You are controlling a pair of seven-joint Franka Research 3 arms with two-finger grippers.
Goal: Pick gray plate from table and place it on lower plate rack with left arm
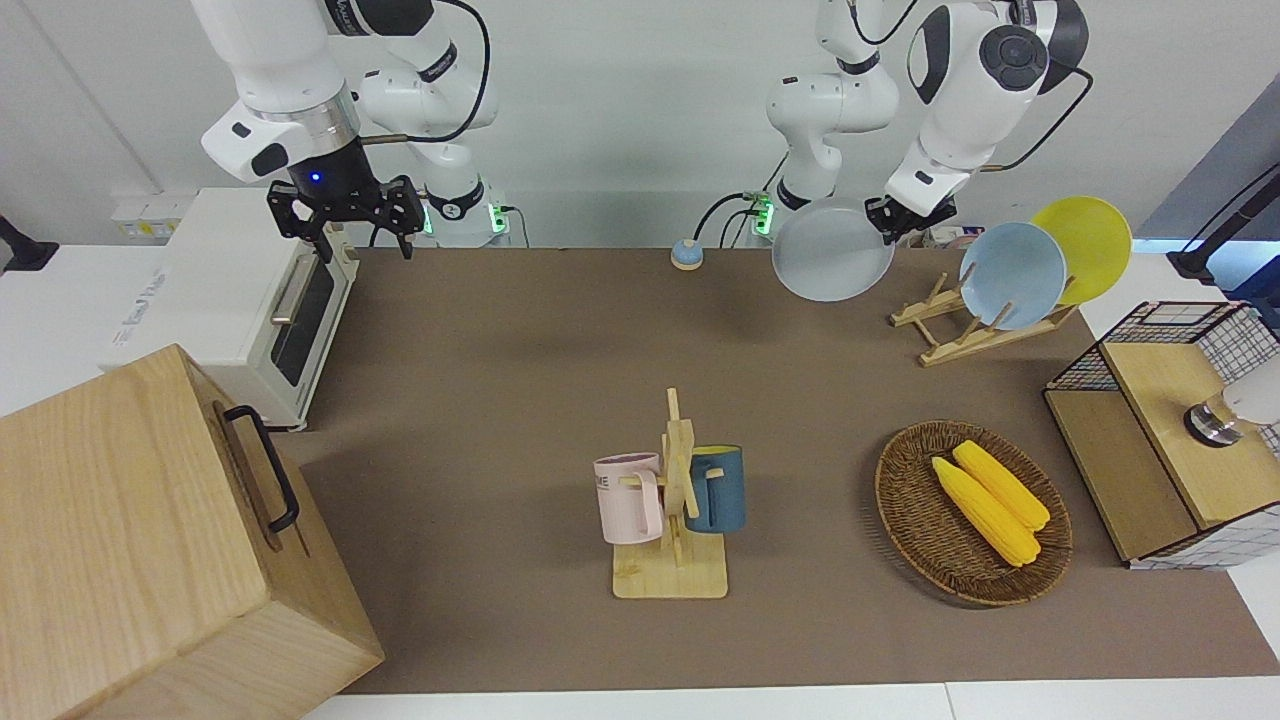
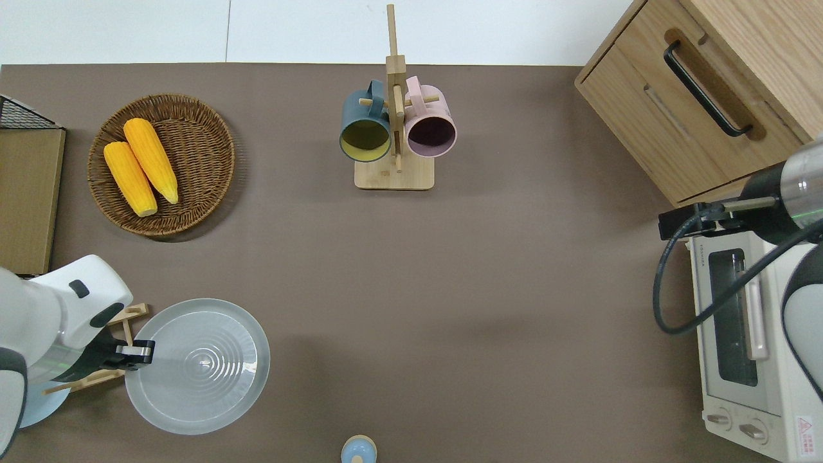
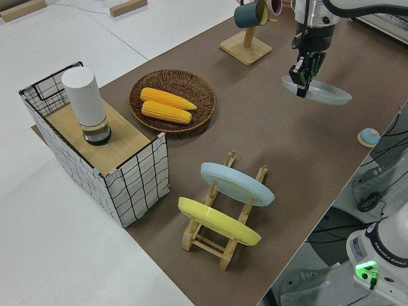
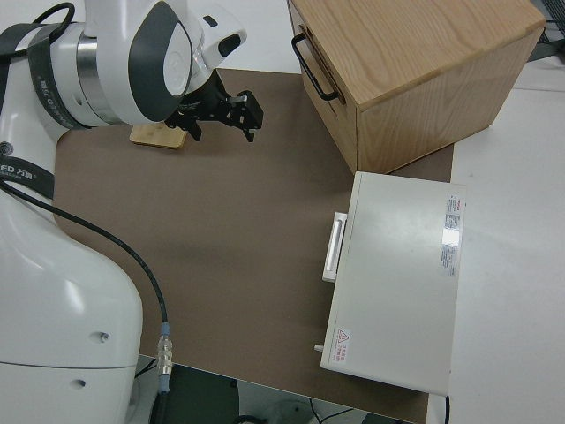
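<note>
My left gripper is shut on the rim of the gray plate and holds it up in the air, roughly level. In the overhead view the plate hangs over the table right beside the lower plate rack, with the gripper over the rack's end. The left side view shows the plate and gripper well above the tabletop. The rack carries a light blue plate and a yellow plate. The right arm is parked, its gripper open.
A wooden mug stand with a pink and a blue mug stands mid-table. A wicker basket holds two corn cobs. A wire basket, a toaster oven, a wooden drawer box and a small blue bell are around.
</note>
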